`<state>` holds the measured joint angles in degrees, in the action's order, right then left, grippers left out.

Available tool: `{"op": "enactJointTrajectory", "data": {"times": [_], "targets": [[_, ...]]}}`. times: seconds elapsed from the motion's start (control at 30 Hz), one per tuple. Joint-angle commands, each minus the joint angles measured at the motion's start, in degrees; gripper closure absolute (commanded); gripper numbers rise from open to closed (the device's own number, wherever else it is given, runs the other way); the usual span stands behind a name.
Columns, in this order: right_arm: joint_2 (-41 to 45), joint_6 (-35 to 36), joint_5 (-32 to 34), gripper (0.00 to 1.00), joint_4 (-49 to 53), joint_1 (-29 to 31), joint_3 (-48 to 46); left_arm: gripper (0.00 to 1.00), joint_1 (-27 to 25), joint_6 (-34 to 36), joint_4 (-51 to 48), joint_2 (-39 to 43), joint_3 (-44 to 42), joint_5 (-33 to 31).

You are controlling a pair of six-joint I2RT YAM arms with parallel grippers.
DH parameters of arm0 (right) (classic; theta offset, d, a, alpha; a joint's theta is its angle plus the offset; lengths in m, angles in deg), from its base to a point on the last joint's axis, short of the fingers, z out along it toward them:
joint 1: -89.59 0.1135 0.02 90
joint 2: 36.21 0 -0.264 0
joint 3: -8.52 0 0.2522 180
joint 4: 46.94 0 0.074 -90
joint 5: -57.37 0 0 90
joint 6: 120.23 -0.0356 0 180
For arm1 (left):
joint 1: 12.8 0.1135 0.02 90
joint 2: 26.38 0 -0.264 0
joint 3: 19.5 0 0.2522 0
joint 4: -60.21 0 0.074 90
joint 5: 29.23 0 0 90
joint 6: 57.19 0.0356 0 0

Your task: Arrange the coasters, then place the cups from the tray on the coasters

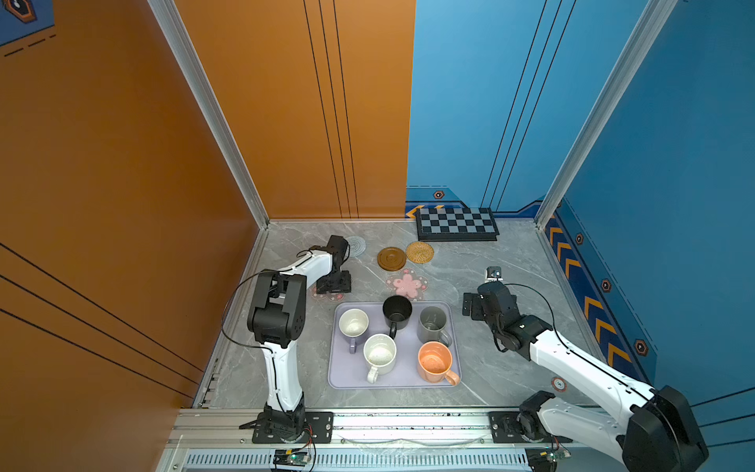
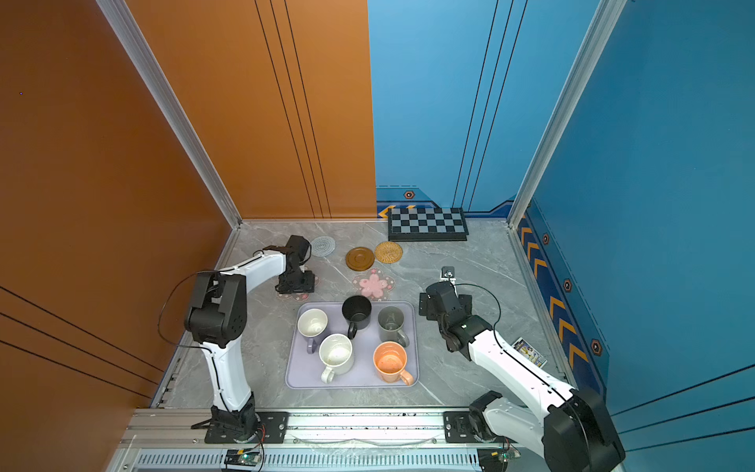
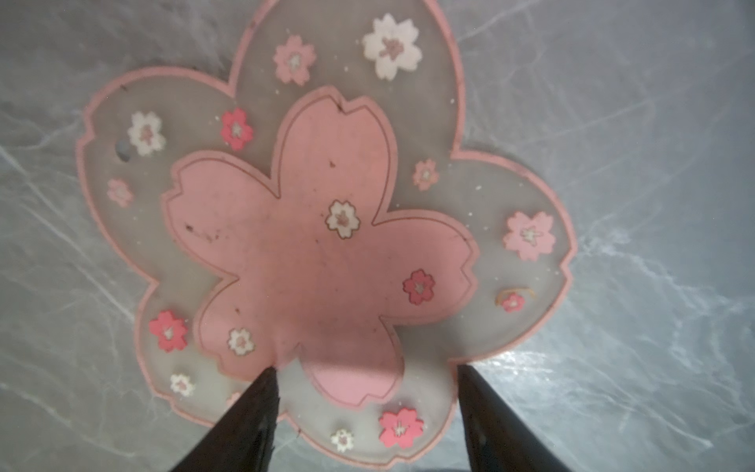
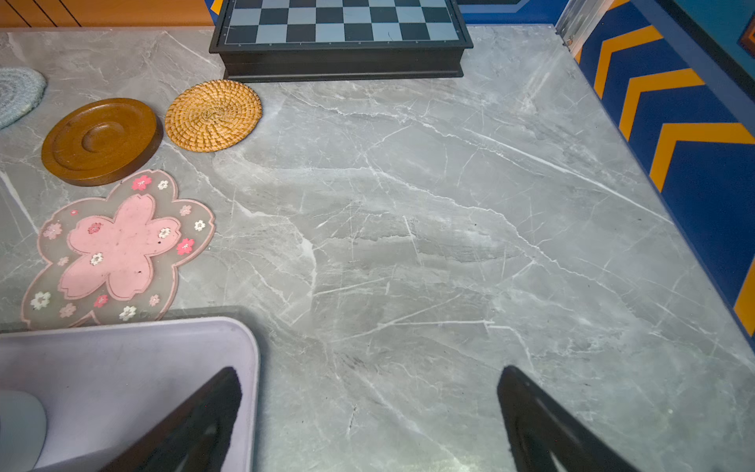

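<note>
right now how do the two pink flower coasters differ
The left flower coaster lies under the left gripper, whose open fingers straddle one petal; the middle flower coaster lies uncovered. The left one is mostly hidden in both top views; the middle one shows whole. Both share the pink blossom design and lie flat on the table.

— Where does your tray (image 1: pixel 347 370) sit?
— Front middle of the surface (image 1: pixel 486 363), five cups (image 1: pixel 380 353) standing in it.
— And your coasters?
— Flower coaster (image 1: pixel 407 284) just behind the tray. Behind that, wooden coaster (image 1: pixel 391 258), with woven coaster (image 1: pixel 420 252) right of it and spiral coaster (image 1: pixel 356 246) left. Second flower coaster (image 3: pixel 310 245) lies under your left tool (image 3: pixel 365 370).
</note>
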<state>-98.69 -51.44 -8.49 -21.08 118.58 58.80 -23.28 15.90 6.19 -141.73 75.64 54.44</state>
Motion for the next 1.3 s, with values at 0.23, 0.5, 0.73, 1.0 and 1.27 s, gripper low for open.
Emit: {"op": "enactJointTrajectory", "data": {"times": [0.23, 0.5, 0.73, 1.0, 1.27], "targets": [[1.92, -2.12, 1.53, 0.00, 2.76, 0.45, -1.51, 0.30, 4.67, -2.38, -2.82, -2.07, 1.67, 1.84], [1.93, -2.95, 1.27, 0.00, 2.92, 0.45, -1.51, 0.30, 7.01, -2.09, -2.82, -1.63, 2.02, 2.13], [2.36, -3.13, 1.34, 0.00, 3.31, 0.54, -1.45, 0.30, 8.70, -1.64, -2.76, -1.64, 1.86, 1.95], [3.69, -3.13, 1.65, 0.00, 4.34, 0.54, -1.35, 0.30, 10.11, -0.67, -2.88, -0.68, 1.41, 0.36], [3.68, -3.66, 1.27, 0.00, 4.43, 0.63, -1.18, 0.29, 10.39, 0.55, -2.99, 1.04, 1.24, -1.12]]}}
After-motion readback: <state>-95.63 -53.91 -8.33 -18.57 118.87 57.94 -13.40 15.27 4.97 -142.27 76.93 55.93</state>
